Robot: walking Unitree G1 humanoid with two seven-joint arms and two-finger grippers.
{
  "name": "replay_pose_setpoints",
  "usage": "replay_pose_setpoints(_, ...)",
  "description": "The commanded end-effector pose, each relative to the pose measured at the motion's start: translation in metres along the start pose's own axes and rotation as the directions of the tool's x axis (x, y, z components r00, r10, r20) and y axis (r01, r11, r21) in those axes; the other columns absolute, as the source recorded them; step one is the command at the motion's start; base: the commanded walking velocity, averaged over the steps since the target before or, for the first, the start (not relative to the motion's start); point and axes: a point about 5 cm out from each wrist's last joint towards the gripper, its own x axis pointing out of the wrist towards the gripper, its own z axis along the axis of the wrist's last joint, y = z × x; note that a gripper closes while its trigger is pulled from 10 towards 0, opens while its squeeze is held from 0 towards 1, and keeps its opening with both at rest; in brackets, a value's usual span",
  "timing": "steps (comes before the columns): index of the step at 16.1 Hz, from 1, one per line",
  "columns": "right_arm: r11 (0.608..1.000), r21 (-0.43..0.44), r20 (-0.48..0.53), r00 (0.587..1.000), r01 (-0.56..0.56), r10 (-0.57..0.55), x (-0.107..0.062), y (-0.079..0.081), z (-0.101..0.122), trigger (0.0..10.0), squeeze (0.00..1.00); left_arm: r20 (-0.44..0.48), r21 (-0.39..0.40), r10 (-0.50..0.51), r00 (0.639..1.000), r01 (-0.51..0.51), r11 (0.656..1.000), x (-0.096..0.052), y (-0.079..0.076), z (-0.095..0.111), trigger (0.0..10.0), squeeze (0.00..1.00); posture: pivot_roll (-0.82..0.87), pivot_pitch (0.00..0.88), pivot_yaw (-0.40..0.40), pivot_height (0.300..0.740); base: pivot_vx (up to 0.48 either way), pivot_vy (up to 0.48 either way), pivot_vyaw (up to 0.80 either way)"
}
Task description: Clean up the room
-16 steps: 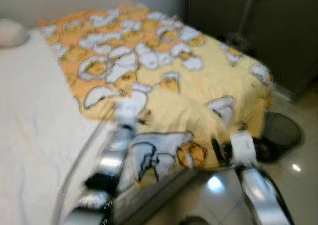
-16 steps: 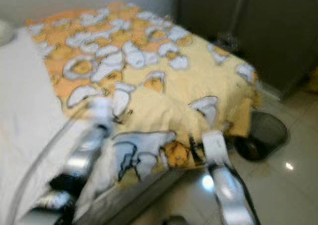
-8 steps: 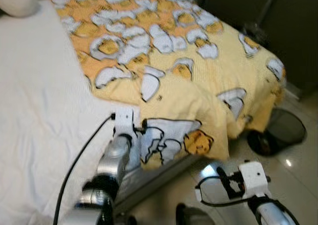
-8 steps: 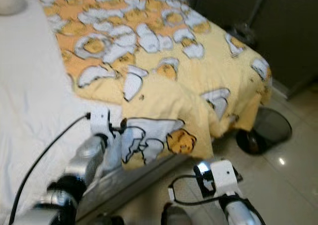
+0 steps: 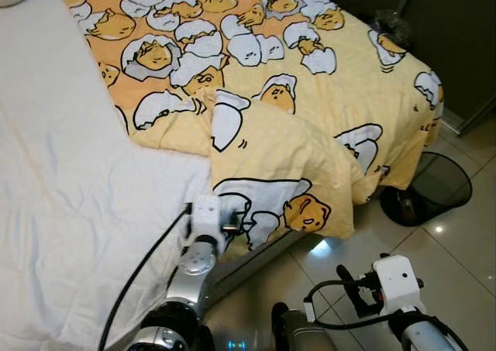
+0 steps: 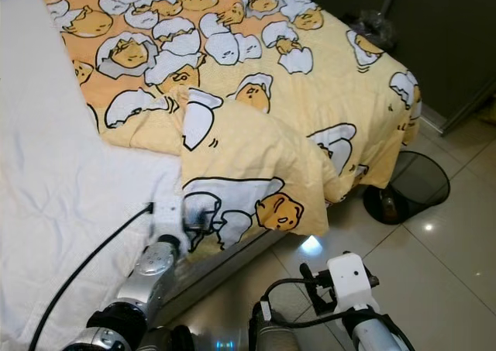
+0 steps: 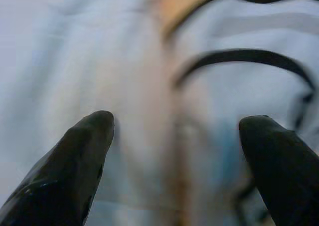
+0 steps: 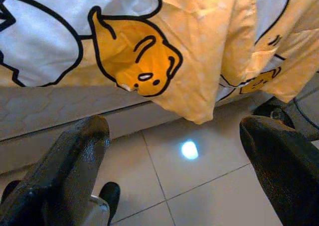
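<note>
The left tool (image 7: 174,136), fingers spread, sits at the hanging corner of the yellow egg-cartoon patterned duvet (image 5: 279,146) at lower centre, just beside the white bed sheet (image 5: 70,204). The right tool (image 8: 174,146), also spread, hovers over the glossy tiled floor (image 5: 457,250) near a black mesh wastebasket (image 5: 438,188).

Both eye views are sharp and evenly bright. A lamp glares on the glossy floor (image 5: 322,246). The left wrist view is blurred, out of focus.
</note>
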Motion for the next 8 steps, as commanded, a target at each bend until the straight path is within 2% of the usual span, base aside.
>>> replay_pose_setpoints(1, 1.0, -0.011, -0.003, 1.0, -0.004, 0.004, -0.004, 0.0, 0.001, 10.0, 0.0, 0.002, 0.013, 0.018, 1.0, -0.018, 1.0, 0.001, -0.001, 0.001, 10.0, 0.0, -0.29, 0.213, -0.008, 0.74, 0.0, 0.0, 0.0)
replay_pose_setpoints(3, 1.0, -0.017, -0.012, 1.0, -0.004, 0.004, -0.005, -0.002, -0.001, 10.0, 0.0, -0.036, 0.034, -0.035, 0.999, 0.036, 0.999, 0.0, -0.009, -0.005, 10.0, 0.0, -0.3, 0.21, -0.011, 0.74, 0.0, 0.0, 0.0)
replay_pose_setpoints(4, 1.0, -0.02, -0.013, 1.0, -0.006, 0.006, -0.005, -0.002, 0.0, 10.0, 0.0, -0.108, 0.068, -0.103, 0.989, 0.111, 0.991, -0.002, -0.021, -0.016, 10.0, 0.0, -0.29, 0.209, -0.013, 0.74, 0.0, 0.0, 0.0)
replay_pose_setpoints(6, 1.0, -0.027, -0.01, 1.0, -0.013, 0.013, -0.003, -0.001, 0.001, 10.0, 0.0, -0.161, 0.078, -0.189, 0.969, 0.203, 0.976, -0.003, -0.038, -0.02, 10.0, 0.0, -0.29, 0.202, -0.014, 0.74, 0.0, 0.0, 0.0)
replay_pose_setpoints(7, 0.999, -0.029, -0.009, 1.0, -0.015, 0.014, -0.003, 0.0, 0.002, 10.0, 0.0, -0.161, 0.064, -0.208, 0.965, 0.221, 0.973, -0.002, -0.041, -0.018, 6.7, 0.0, -0.3, 0.202, -0.013, 0.74, 0.0, 0.0, 0.0)
replay_pose_setpoints(8, 0.999, -0.029, -0.008, 1.0, -0.013, 0.013, -0.002, -0.001, 0.002, 10.0, 0.0, -0.156, 0.07, -0.212, 0.965, 0.224, 0.972, 0.0, -0.042, -0.015, 0.0, 0.0, -0.3, 0.199, -0.012, 0.74, 0.0, 0.0, 0.0)
